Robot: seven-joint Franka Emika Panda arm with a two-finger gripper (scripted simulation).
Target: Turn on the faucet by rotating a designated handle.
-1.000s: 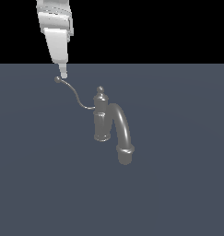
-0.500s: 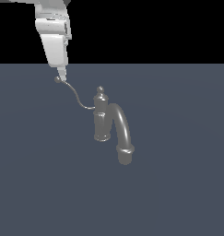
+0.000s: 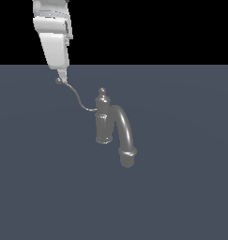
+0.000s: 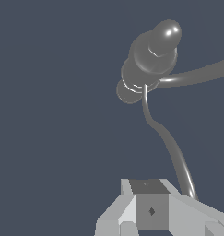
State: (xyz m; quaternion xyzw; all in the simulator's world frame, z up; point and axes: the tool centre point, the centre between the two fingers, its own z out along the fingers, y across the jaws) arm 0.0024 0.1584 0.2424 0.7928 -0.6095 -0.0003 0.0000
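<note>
The grey faucet [image 3: 103,123] stands mid-scene with a knob finial on its ribbed column and a thick arched spout [image 3: 125,136] curving toward the exterior view's right. Its thin S-curved handle [image 3: 78,100] runs out to the exterior view's left and ends in a small ball [image 3: 59,80]. My white gripper [image 3: 62,75] comes down from above, shut, with its tip touching the ball. In the wrist view the handle [image 4: 171,145] runs from the faucet column [image 4: 150,57] to beside my gripper [image 4: 149,196]. The fingers hide the ball there.
A flat dark blue-grey floor [image 3: 181,197] spreads around the faucet, with a black background behind it.
The gripper's body has sunk a little and shifted slightly to the exterior view's left, while its tip stays at the handle's ball. The handle and spout have not visibly turned.
</note>
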